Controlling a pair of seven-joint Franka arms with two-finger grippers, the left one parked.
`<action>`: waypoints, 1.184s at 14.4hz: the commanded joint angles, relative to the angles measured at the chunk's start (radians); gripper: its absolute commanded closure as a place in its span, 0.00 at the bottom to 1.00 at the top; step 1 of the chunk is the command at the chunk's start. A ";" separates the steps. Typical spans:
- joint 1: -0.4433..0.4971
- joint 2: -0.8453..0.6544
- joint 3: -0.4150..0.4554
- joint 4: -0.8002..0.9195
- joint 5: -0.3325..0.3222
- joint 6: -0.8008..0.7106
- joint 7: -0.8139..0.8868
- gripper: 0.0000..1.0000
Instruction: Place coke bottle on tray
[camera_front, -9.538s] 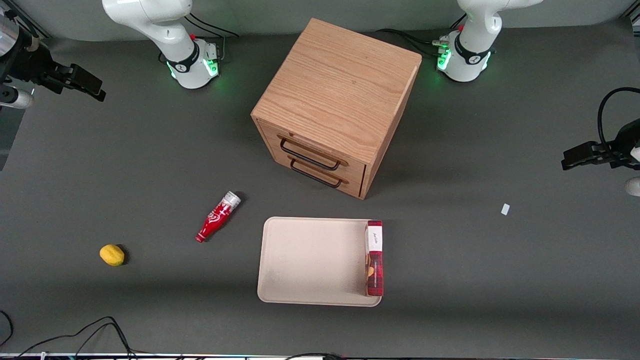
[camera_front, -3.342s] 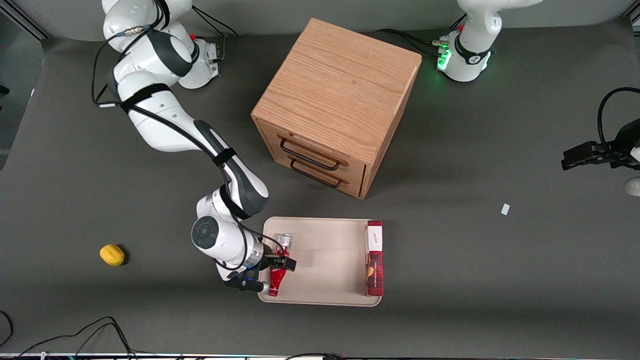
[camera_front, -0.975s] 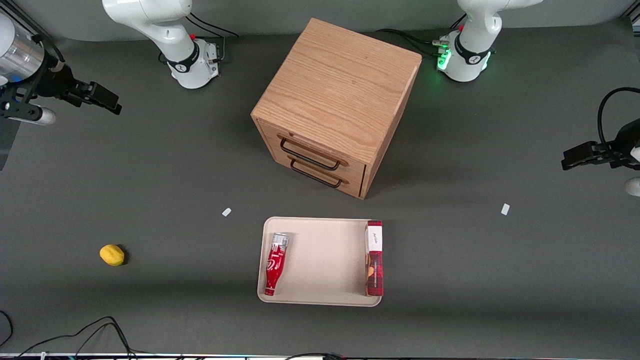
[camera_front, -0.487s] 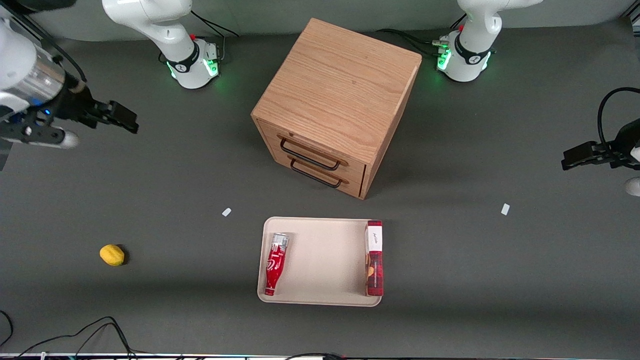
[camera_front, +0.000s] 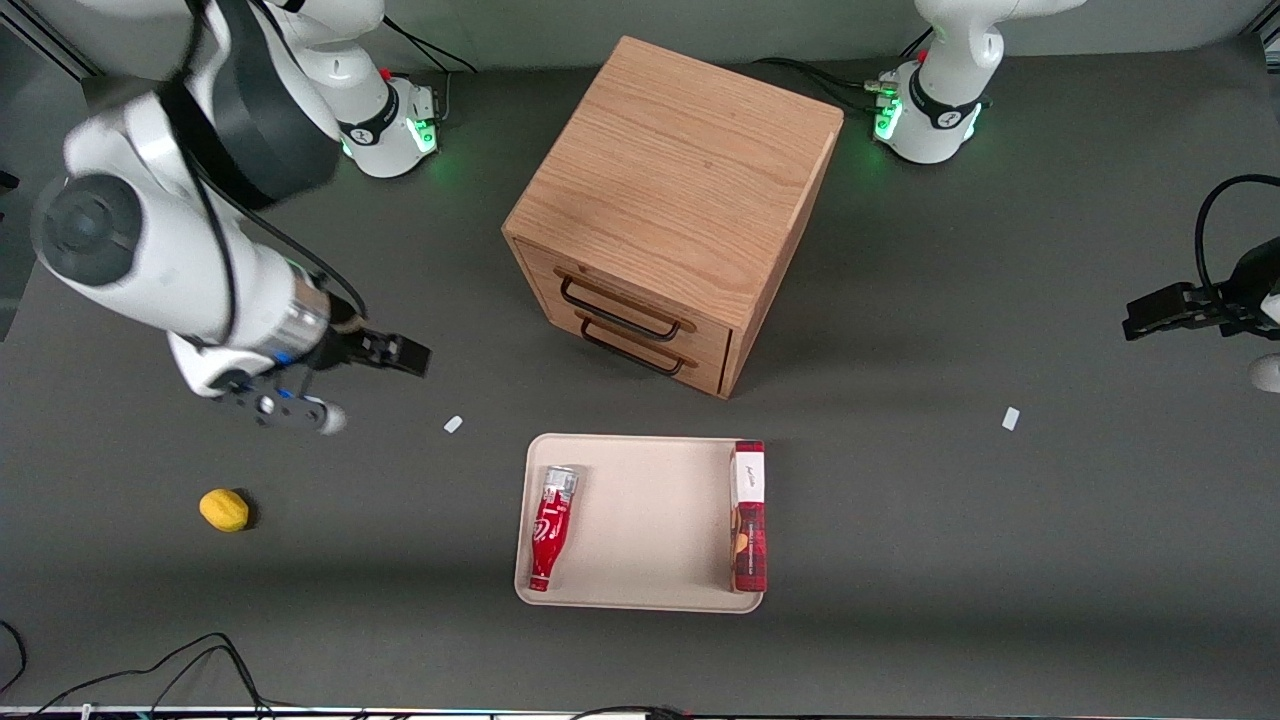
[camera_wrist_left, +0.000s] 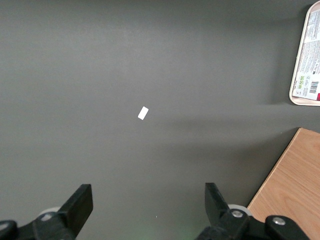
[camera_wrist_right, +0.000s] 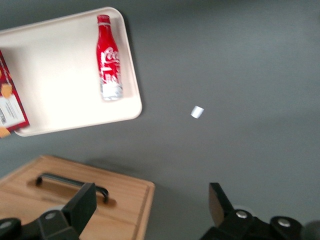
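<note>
The coke bottle (camera_front: 552, 527) lies flat in the beige tray (camera_front: 640, 590), along the tray's edge toward the working arm's end, cap pointing toward the front camera. It also shows in the right wrist view (camera_wrist_right: 109, 58) on the tray (camera_wrist_right: 60, 80). My right gripper (camera_front: 395, 355) hangs open and empty above the table, well apart from the tray, toward the working arm's end and farther from the front camera than the bottle. In the wrist view the gripper (camera_wrist_right: 152, 207) has its fingers spread wide.
A red-and-white box (camera_front: 749, 515) lies in the tray along the edge toward the parked arm's end. A wooden drawer cabinet (camera_front: 670, 210) stands farther from the camera than the tray. A yellow lemon (camera_front: 224, 509) and small white scraps (camera_front: 453, 424) (camera_front: 1011, 418) lie on the table.
The right arm has swung down and in from the table's end toward the tray, gripper still open. The bottle and tray have not moved.
</note>
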 joint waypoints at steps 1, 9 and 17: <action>-0.005 0.035 0.009 0.053 0.002 0.005 0.033 0.00; -0.016 -0.007 0.008 0.046 0.001 -0.033 0.028 0.00; -0.022 -0.161 -0.089 0.043 -0.001 -0.225 -0.040 0.00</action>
